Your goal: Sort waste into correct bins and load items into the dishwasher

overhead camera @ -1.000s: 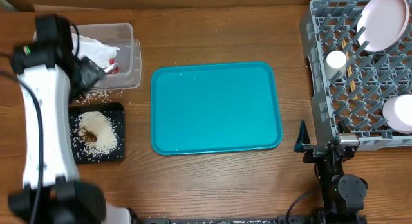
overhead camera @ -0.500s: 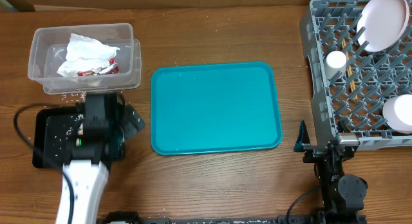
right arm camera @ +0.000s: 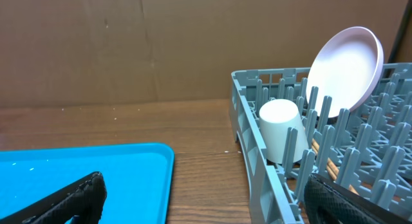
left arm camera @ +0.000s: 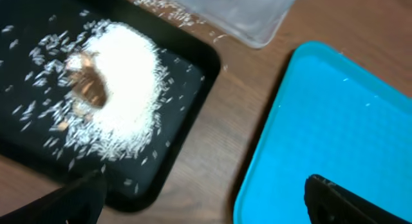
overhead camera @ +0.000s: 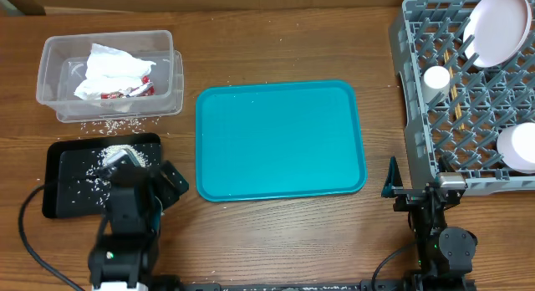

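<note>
dish rack: plate, cup inside | rice on black tray | left jaws wide | right jaws wide

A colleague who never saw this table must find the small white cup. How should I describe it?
Find the grey dish rack, right of the teal tray. By its left edge, toward the far end, sits the small white cup. It is far smaller than the tilted plate and the bowl.

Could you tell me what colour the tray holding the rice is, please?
The tray is black; the left wrist view shows it best.
</note>
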